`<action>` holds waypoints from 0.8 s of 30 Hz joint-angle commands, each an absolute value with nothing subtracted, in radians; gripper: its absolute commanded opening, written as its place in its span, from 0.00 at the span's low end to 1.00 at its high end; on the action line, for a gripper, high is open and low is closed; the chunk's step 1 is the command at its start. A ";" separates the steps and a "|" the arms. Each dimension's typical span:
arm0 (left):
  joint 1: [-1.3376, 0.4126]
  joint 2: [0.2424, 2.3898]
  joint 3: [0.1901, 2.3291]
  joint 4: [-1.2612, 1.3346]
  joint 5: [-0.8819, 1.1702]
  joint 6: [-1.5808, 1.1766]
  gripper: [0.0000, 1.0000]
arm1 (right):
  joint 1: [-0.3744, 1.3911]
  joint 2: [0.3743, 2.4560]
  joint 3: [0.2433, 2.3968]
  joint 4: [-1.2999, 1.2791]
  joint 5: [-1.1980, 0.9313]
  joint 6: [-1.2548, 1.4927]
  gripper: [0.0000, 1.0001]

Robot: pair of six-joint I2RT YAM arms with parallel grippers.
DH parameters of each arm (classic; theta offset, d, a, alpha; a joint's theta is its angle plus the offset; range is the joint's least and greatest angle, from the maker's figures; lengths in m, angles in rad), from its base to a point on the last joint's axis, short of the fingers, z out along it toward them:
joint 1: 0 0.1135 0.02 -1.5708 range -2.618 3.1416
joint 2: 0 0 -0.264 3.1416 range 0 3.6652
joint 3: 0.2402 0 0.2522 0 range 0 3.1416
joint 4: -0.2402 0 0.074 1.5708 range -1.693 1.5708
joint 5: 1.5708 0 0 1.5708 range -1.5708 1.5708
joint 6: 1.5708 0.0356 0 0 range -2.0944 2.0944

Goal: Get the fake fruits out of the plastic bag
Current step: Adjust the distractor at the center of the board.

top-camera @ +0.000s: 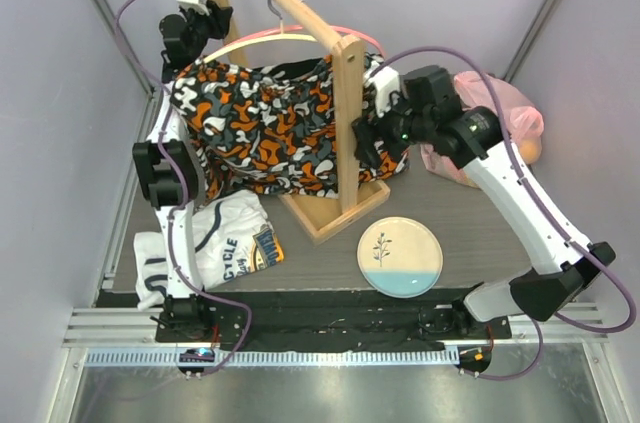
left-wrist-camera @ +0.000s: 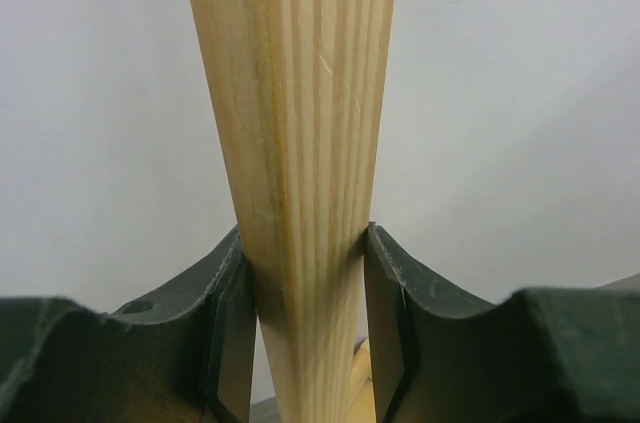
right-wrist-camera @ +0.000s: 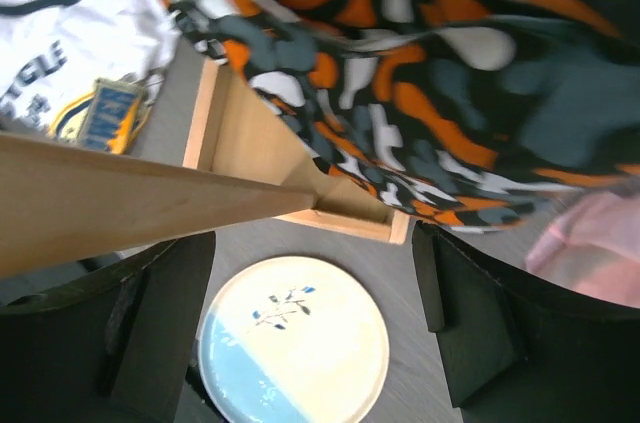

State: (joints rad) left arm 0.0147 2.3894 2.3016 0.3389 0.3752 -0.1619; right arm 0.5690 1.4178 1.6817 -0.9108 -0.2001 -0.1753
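Note:
The pink plastic bag (top-camera: 495, 108) lies crumpled at the back right of the table, behind my right arm. One yellow-orange fake fruit (top-camera: 531, 150) shows through its right side; the other fruits are hidden inside. A corner of the bag shows in the right wrist view (right-wrist-camera: 590, 248). My right gripper (top-camera: 368, 138) is open and empty (right-wrist-camera: 310, 243), held above the table beside the rack's front post, left of the bag. My left gripper (top-camera: 205, 23) is at the back left, shut on the rack's rear wooden post (left-wrist-camera: 300, 143).
A wooden clothes rack (top-camera: 348, 113) stands mid-table with an orange-black-white garment (top-camera: 265, 123) on a hanger. Its front post (right-wrist-camera: 130, 208) is next to my right fingers. A cream-and-blue plate (top-camera: 400, 256) lies at front right (right-wrist-camera: 295, 343). A white T-shirt (top-camera: 225, 238) lies front left.

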 commanded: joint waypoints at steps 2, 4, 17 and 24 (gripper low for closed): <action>0.053 2.102 2.073 0.333 0.469 -0.123 0.00 | 0.335 1.511 1.735 -0.565 -0.098 -0.008 0.87; 0.069 2.013 1.930 0.328 0.488 -0.121 0.00 | 0.289 1.512 1.714 -0.503 -0.097 -0.026 0.87; 0.227 1.600 1.540 0.135 0.318 -0.057 0.00 | 0.270 1.200 1.349 -0.548 -0.362 -0.331 0.76; 0.294 1.586 1.546 0.100 0.278 -0.023 0.00 | 0.284 1.356 1.393 -0.416 -0.315 -0.380 0.70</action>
